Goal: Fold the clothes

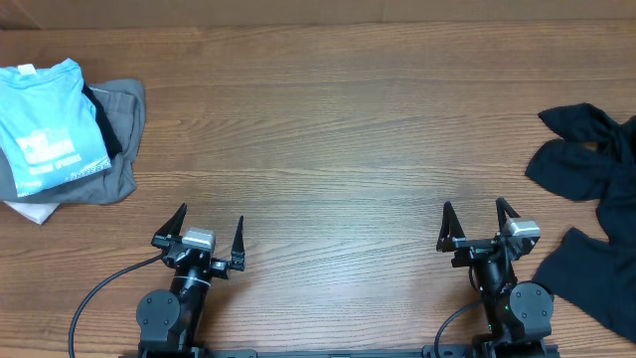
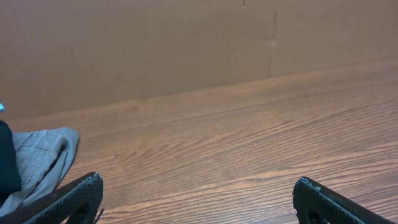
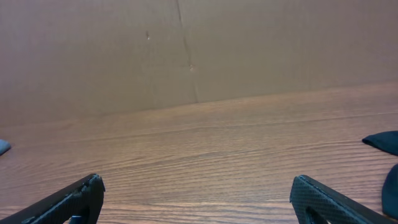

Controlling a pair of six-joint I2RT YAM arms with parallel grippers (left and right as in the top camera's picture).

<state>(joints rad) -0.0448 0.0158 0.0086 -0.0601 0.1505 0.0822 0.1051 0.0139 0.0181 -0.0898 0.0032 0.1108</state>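
The clothes (image 1: pixel 594 214), a crumpled black garment, lie at the table's right edge and run out of the overhead view; a dark corner of the clothes (image 3: pixel 387 144) shows at the right of the right wrist view. My right gripper (image 1: pixel 478 219) stands open near the front edge, just left of the garment and apart from it, nothing between its fingers. Its fingertips (image 3: pixel 93 185) frame bare wood. My left gripper (image 1: pixel 210 229) is open at the front left, holding nothing.
A folded light blue t-shirt with white print (image 1: pixel 48 124) lies on a grey garment (image 1: pixel 121 129) at the far left; the grey garment (image 2: pixel 40 158) shows in the left wrist view. A brown wall (image 2: pixel 186 43) backs the wooden table (image 1: pixel 328 149).
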